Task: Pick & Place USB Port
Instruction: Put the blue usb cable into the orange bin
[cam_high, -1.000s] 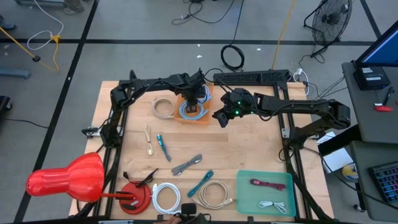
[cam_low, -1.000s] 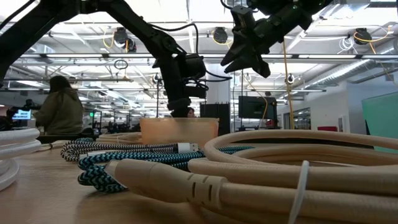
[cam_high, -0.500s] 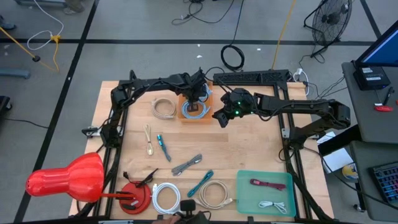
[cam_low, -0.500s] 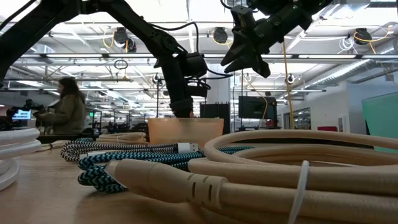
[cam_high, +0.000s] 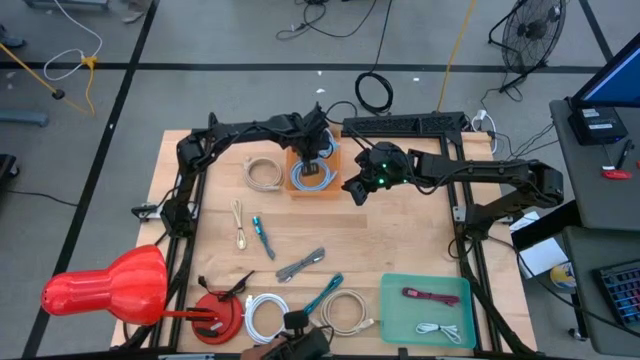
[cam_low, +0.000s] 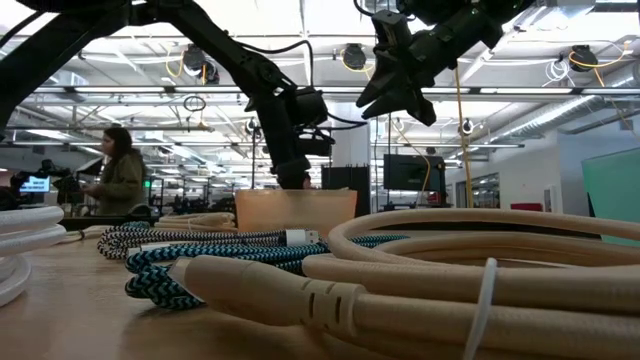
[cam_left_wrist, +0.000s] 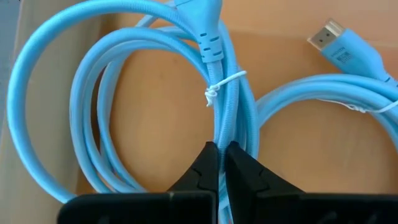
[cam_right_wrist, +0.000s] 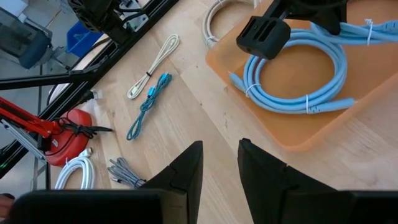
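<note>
An orange tray (cam_high: 295, 190) sits at the table's far middle and holds light-blue coiled cables (cam_high: 312, 177), each tied with a thin white twist tie. My left gripper (cam_high: 315, 152) reaches down into the tray. In the left wrist view its shut fingertips (cam_left_wrist: 221, 149) stand over one coil's bundled strands (cam_left_wrist: 217, 74). A second blue coil's plug (cam_left_wrist: 333, 43) lies beside it. My right gripper (cam_high: 353, 190) hovers open just right of the tray, well above the table (cam_low: 395, 95), and the tray (cam_right_wrist: 323, 134) shows ahead of its fingers (cam_right_wrist: 221, 155). My left gripper points down from above at the tied part of a blue coil (cam_left_wrist: 227, 124) that lies flat on the tray floor. Its shut tips cover the spot, so I cannot tell whether they touch the cable.
A beige coil (cam_high: 263, 172) lies left of the tray. Loose cables are spread over the near half: white (cam_high: 265, 318), beige (cam_high: 345, 312), teal (cam_high: 322, 293), grey (cam_high: 300, 265). A green tray (cam_high: 400, 325) holding two cables sits near right. A person's hand (cam_high: 290, 345) is at the near edge.
My left gripper has drawn back slightly toward the far edge over the tray, and the orange tray has shifted a little sideways in the low view. A hand with a dark object has moved further in at the near edge. The right arm has kept still.
</note>
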